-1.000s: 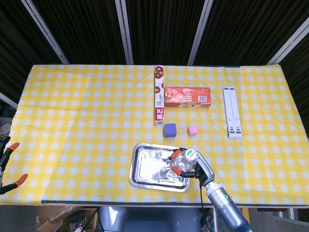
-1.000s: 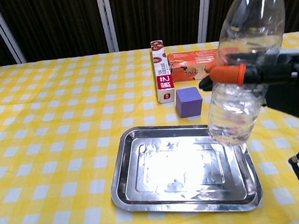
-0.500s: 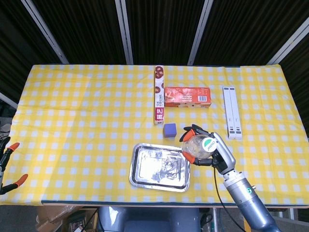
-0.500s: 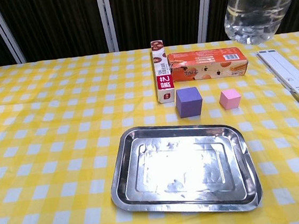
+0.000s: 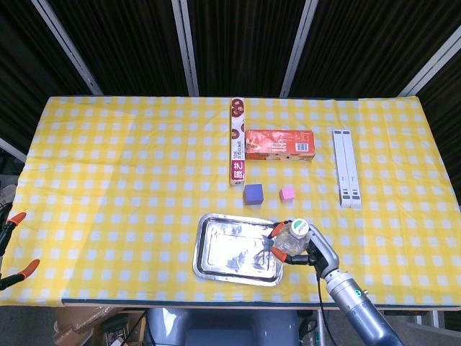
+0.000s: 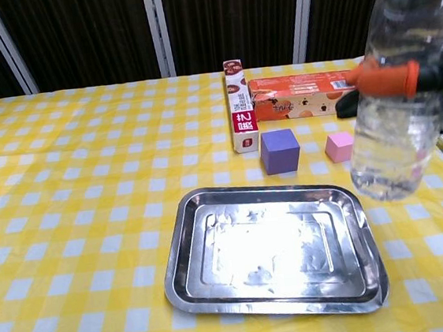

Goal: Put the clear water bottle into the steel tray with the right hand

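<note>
My right hand (image 5: 301, 247) grips the clear water bottle (image 5: 292, 238), which stands upright in the air with its green-and-white cap up. In the chest view the bottle (image 6: 402, 107) hangs at the right, its base well above the table beside the steel tray's right edge, and orange-tipped fingers (image 6: 387, 79) wrap its middle. The steel tray (image 6: 271, 249) lies flat near the table's front edge with nothing in it; in the head view the tray (image 5: 234, 249) is just left of the bottle. My left hand shows at the left edge of the head view.
Behind the tray stand a purple cube (image 5: 253, 194) and a pink cube (image 5: 288, 193). Further back lie a long narrow box (image 5: 237, 141) and a red carton (image 5: 279, 145). A white bar (image 5: 346, 167) lies at the right. My left hand's orange fingertips (image 5: 18, 245) show at the left edge.
The bottle was over the tray's right side, rose up and to the right, and has now come back down beside the tray's right edge, still held by my right hand.
</note>
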Robot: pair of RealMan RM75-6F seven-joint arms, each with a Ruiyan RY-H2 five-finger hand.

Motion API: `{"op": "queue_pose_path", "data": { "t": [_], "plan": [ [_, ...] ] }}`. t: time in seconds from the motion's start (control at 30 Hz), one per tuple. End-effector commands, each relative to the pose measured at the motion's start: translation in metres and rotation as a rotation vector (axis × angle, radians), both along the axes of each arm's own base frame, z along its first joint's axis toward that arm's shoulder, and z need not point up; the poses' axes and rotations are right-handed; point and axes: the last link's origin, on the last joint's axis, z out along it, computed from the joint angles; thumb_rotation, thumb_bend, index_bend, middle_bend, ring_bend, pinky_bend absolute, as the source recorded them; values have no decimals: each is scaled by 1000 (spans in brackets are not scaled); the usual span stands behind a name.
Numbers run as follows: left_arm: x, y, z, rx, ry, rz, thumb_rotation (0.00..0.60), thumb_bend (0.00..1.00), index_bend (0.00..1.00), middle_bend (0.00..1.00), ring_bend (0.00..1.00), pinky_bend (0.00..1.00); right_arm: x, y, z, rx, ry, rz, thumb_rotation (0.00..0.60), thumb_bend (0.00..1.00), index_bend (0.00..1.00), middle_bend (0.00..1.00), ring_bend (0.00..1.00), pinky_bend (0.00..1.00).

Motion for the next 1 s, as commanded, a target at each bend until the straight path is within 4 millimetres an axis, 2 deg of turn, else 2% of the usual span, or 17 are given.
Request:
{"op": "queue_pose_path", "data": {
  "t": [0.03,0.17,0.33,0.47,0.6,0.73,0.87,1.0],
  "plan": [
    [0,0,0,-3,2,-2,600,217,132,0,0,0,-18,9,-33,89,-36,-33,600,579,727,522,203,0],
    [1,0,-1,-5,4,-7,600,217,132,0,0,0,-19,5,-33,62,-46,-5,600,580,726,522,203,0],
    [1,1,-4,-10,11,-4,600,217,132,0,0,0,-8,7,-8,-6,-66,59,600,580,727,522,203,0],
    [2,0,-4,-10,10,-5,600,217,133,0,0,0,8,5,29,-100,-73,104,600,579,727,522,203,0],
    [2,0,-2,-4,6,-3,600,217,132,0,0,0,33,4,80,-236,-59,163,600,580,727,522,203,0],
    [2,0,-3,-10,7,-4,600,217,132,0,0,0,41,-2,110,-329,-6,213,600,579,726,522,203,0],
    [2,-1,-5,-13,10,-3,600,217,132,0,0,0,37,-3,115,-325,29,205,600,579,727,522,203,0],
    [2,0,-4,-10,9,-1,600,217,132,0,0,0,27,1,104,-265,51,157,600,580,726,522,203,0]
  ]
}}
